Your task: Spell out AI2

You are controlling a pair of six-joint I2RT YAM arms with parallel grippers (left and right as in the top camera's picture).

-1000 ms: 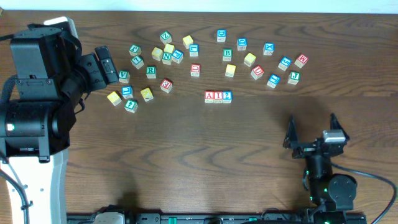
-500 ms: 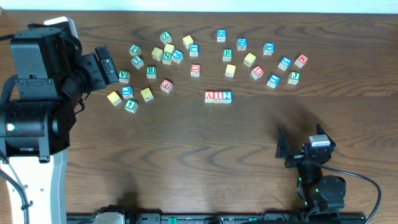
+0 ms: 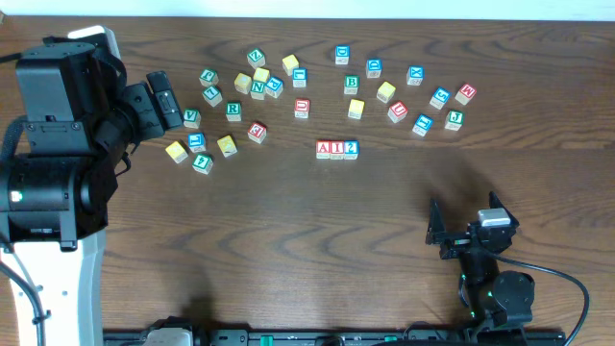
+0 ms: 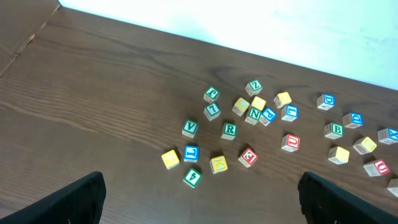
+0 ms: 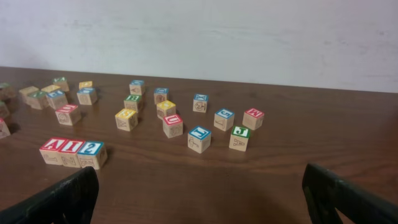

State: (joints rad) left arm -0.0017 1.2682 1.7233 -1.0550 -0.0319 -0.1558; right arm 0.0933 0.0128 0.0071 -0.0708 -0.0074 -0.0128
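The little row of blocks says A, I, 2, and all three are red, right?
Not quite. The 2 is blue, not red; only the A and the I are red. The right wrist view shows it clearly. The row does read A, I, 2.

table [image 3: 288,231]: dark wood | loose letter cubes [image 3: 233,110]: scattered across far half | wall [image 5: 249,31]: white

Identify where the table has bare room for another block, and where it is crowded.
Bare: the wood between the AI2 row and the right tool. Crowded: the scattered blocks behind the row, thickest around the green N block.
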